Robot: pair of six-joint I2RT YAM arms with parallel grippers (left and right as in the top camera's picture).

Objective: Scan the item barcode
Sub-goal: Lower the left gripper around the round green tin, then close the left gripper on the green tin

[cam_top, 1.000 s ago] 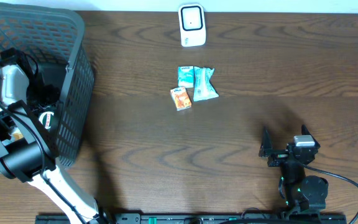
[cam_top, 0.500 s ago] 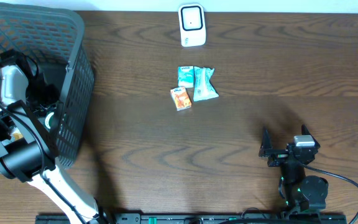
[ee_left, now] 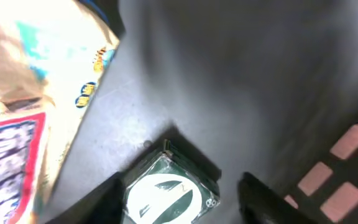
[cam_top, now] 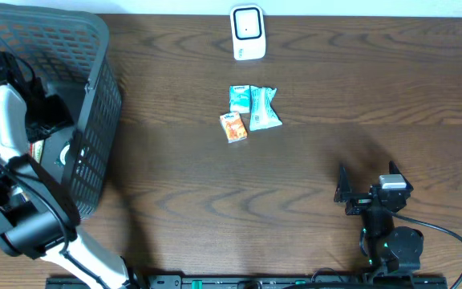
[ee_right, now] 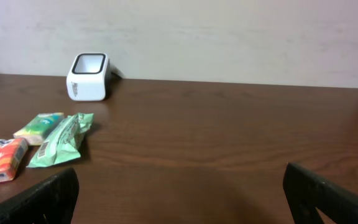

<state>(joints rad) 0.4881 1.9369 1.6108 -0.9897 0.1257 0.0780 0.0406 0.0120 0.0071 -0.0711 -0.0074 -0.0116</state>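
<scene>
Left arm is working inside the black mesh basket (cam_top: 95,96) at the left end of the counter (cam_top: 335,96). Left jaws are standing partly open and gripping nothing. The small square box (ee_left: 165,198) is sitting on the basket floor right between the fingertips, green-and-white top facing up, with a gap showing on its right side. A snack bag (ee_left: 23,124) is lying just to its left. The top is square, so no long axis is constraining the pinch; I'm reading this as a straight drop and close. Right jaws are gaping fully open and empty at the near right, well apart from the basket. The scanner (cam_top: 247,34) is sitting at the far centre, small packets (cam_top: 265,108) lying on its near side. Left arm is sitting far nearer the box.
</scene>
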